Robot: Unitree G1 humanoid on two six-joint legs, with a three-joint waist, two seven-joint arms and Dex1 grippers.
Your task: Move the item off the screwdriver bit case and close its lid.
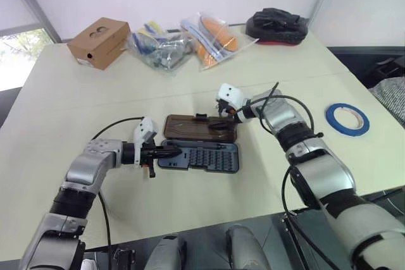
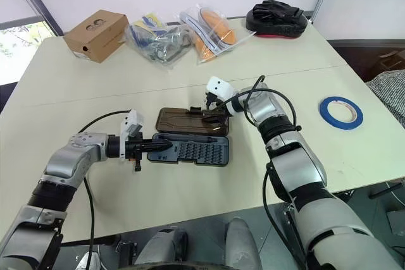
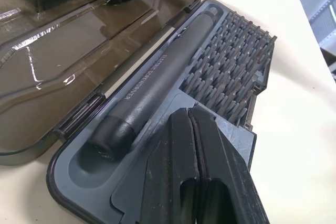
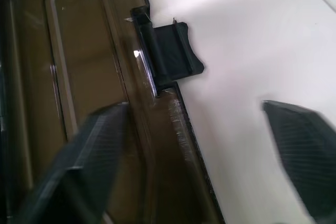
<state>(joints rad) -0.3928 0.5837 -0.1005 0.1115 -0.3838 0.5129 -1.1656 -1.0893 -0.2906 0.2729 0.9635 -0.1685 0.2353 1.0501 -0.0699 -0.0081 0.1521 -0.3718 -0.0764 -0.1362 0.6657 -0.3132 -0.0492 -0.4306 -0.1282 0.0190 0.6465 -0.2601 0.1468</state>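
On the pale table point(image 1: 95, 105), the dark grey plastic bit case point(image 1: 209, 156) lies open, its see-through brown lid point(image 1: 186, 128) flat behind, so the left gripper point(image 1: 169, 151), fingers shut, should press the base down while the right gripper point(image 1: 223, 118), fingers spread over the lid's far edge, lifts slowly.

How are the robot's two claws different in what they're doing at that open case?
The left gripper has its fingers pressed together, while the right gripper has them spread wide. The left gripper sits over the grey tray beside the screwdriver, whereas the right gripper straddles the outer edge of the brown lid near its latch. Both have two black fingers.
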